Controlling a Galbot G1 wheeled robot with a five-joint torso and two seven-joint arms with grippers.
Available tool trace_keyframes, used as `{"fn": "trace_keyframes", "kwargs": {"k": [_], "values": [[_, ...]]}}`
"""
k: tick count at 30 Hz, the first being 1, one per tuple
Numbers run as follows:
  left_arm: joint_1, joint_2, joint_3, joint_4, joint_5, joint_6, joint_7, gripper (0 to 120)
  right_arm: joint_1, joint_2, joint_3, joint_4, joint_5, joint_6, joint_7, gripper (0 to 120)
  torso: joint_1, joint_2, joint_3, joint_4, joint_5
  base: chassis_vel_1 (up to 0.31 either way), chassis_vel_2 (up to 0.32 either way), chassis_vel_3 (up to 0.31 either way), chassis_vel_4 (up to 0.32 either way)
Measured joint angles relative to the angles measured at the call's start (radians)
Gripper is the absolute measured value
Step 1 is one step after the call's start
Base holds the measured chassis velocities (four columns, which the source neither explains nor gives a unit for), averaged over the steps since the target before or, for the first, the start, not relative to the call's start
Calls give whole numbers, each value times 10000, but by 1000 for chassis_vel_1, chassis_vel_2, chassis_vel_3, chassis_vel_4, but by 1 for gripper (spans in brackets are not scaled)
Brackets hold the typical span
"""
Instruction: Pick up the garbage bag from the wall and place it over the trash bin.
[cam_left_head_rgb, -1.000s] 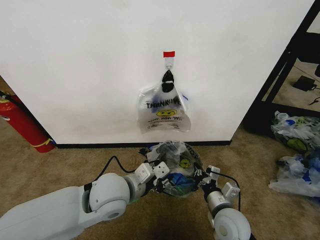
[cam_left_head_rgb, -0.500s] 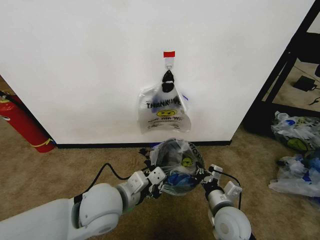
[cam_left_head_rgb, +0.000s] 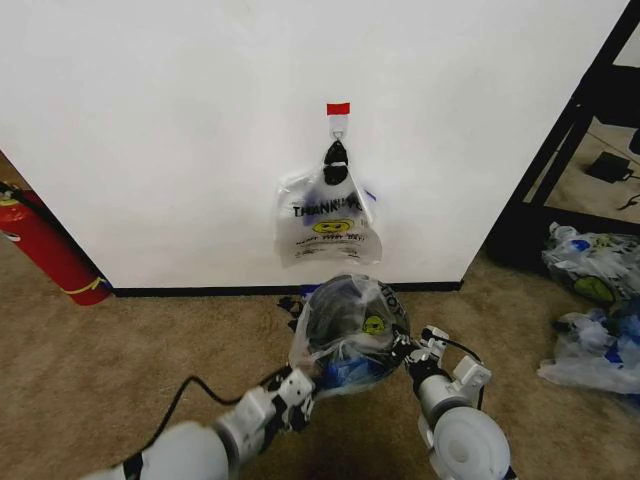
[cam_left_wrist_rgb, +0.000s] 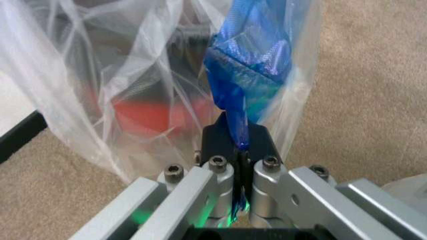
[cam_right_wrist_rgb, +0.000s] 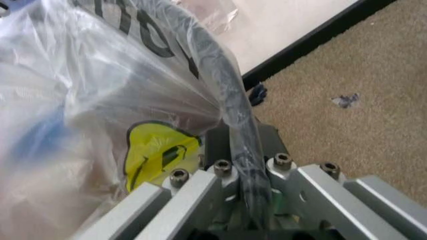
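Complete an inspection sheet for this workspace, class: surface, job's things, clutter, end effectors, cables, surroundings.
Surface: beige carpet.
Job's things: garbage bag draped over the trash bin, which is seen through the plastic.
Clutter: a like bag hangs on the wall hook; bag bundles lie at right.
End effectors: left end effector shut on a blue fold; right end effector shut on a twisted edge.
Cables: black cable at left arm.
Surroundings: white wall, fire extinguisher, black frame.
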Motion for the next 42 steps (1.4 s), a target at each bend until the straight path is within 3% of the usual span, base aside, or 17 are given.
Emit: {"fn": "trace_keyframes", "kwargs": {"k": [7, 12, 17, 24, 30, 31, 35, 42], "values": [[-14, -252, 153, 704, 584, -618, 143, 0, -29, 35, 7, 149, 267, -83, 79, 0, 0, 0, 0, 1, 1, 0, 0, 0, 0], [-1536, -1055, 1168, 2013, 603, -679, 165, 0, -119, 184, -64, 562, 767, -84, 95, 0, 1, 0, 1, -2, 0, 0, 0, 0, 0], [-2451, -1552, 1766, 2800, 699, -715, 5, 0, -248, 138, -132, 788, 806, -126, 95, 0, 0, -1, 1, -3, -2, 0, 0, 0, 0], [-2720, -1402, 1729, 2975, 768, -782, -233, 0, -226, -175, -95, 546, 685, -154, 81, 0, 1, -2, 2, 0, 1, 0, 0, 0, 0], [-2457, -1141, 1479, 2720, 919, -797, -280, 10, -97, -162, -95, 298, 623, -107, 81, 0, 1, -2, 2, 1, 0, 0, 0, 0, 0], [-2342, -1030, 1371, 2596, 980, -797, -284, 19, -38, -136, -117, 182, 586, -85, 82, 0, 1, -2, 2, 0, -1, 0, 0, 0, 0], [-1890, -609, 790, 2135, 1208, -839, -278, 39, 168, -31, -174, -149, 505, -14, 71, 0, 1, -2, 2, 0, 0, 0, 0, 0, 0], [-1133, -85, -126, 1673, 1293, -1071, -302, 58, 371, -20, -83, -469, 504, 115, 44, 0, 1, -2, 1, -1, 0, 0, 0, 0, 0]]}}
